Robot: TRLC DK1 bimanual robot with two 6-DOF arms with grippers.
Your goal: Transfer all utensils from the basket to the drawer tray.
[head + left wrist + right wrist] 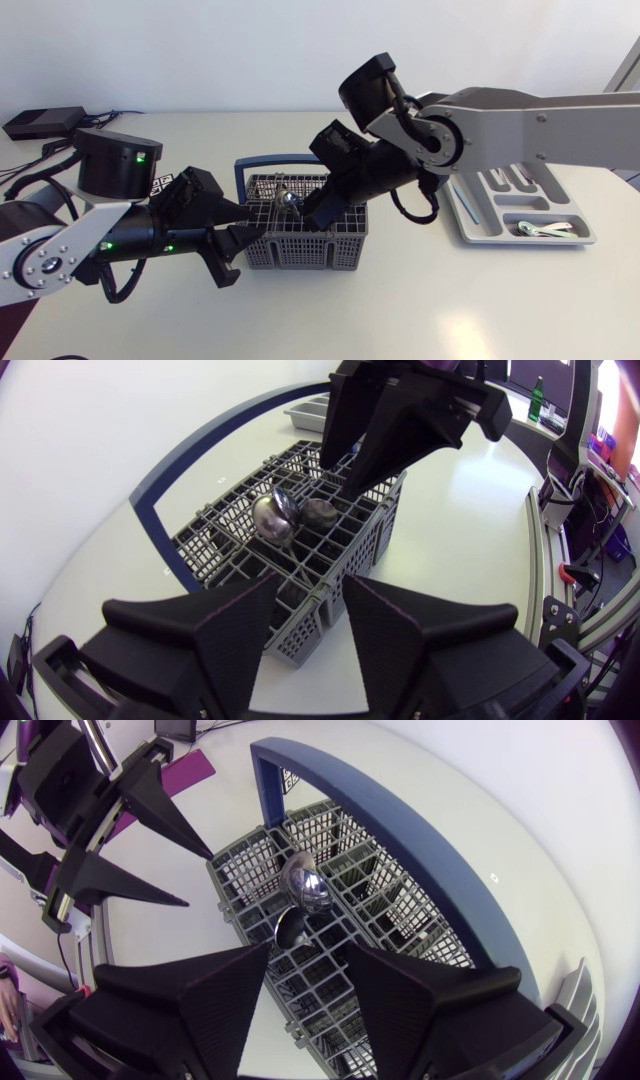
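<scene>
The grey wire basket (300, 245) with a blue handle (285, 160) stands mid-table. Three silver spoons (288, 203) stand in it, bowls up (272, 518) (305, 885). My right gripper (318, 212) reaches down into the basket from the right. It is open, and the spoon bowls sit just ahead of its fingertips (306, 950) without touching them. My left gripper (236, 240) is at the basket's left end and open. The basket's near corner lies between its fingers (310, 588), and I see no firm contact. The grey drawer tray (480, 225) lies at the right.
The tray holds cutlery: a spoon (545, 228) in its near compartment and more pieces (520, 180) further back. A black box (40, 122) with cables sits at the far left corner. Bare tabletop lies in front of the basket.
</scene>
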